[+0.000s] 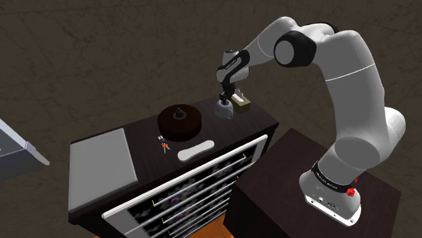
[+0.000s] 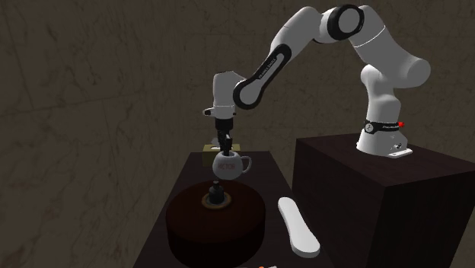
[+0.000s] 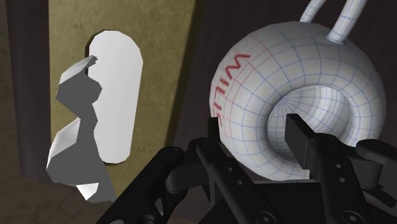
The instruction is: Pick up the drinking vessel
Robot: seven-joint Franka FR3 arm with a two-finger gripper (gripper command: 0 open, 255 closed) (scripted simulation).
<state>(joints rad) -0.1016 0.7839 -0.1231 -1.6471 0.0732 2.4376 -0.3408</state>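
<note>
The drinking vessel is a round white mug (image 1: 225,107) with a blue grid pattern, red lettering and a loop handle. It sits at the far end of a dark cabinet top (image 1: 142,132). In the second exterior view the mug (image 2: 231,166) hangs directly under my black gripper (image 2: 225,149), which points straight down. In the wrist view one fingertip (image 3: 299,135) is inside the mug's (image 3: 299,70) opening and the other is against its outer wall. My gripper (image 3: 254,137) is shut on that wall. I cannot tell whether the mug still touches the surface.
A small olive box (image 1: 241,103) with white shapes on it lies just beside the mug. A dark brown round lidded thing with a knob (image 1: 178,120), a white oblong piece (image 1: 196,149), a tiny red item (image 1: 163,144) and a grey slab (image 1: 101,162) share the top. My dark stand (image 1: 297,182) is alongside.
</note>
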